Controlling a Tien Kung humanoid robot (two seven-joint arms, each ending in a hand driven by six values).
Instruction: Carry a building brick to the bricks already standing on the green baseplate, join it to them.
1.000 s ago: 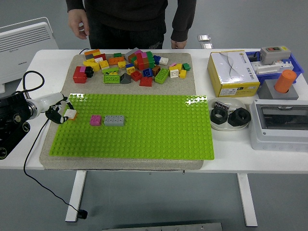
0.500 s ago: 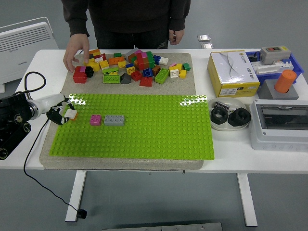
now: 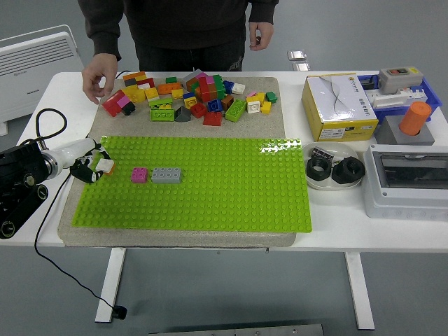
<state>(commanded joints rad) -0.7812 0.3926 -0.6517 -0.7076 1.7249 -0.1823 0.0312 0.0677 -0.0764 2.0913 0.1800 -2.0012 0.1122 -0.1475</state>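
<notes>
Hovering at the green baseplate [image 3: 196, 185] edge, a white brick [image 3: 104, 166] stays pinched in the left hand [image 3: 87, 166]; little progress toward the pink brick [image 3: 139, 175] since earlier.

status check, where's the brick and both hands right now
Left hand shut on white brick, at the green baseplate left edge. Right hand not in view. Pink brick and grey brick standing apart from it, path clear.

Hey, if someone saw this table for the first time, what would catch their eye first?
Probably the big green baseplate across the middle, with just a pink brick and a grey brick standing near its left end. Behind it lies a bright brick pile, where a person's hand hovers at the left.
</notes>
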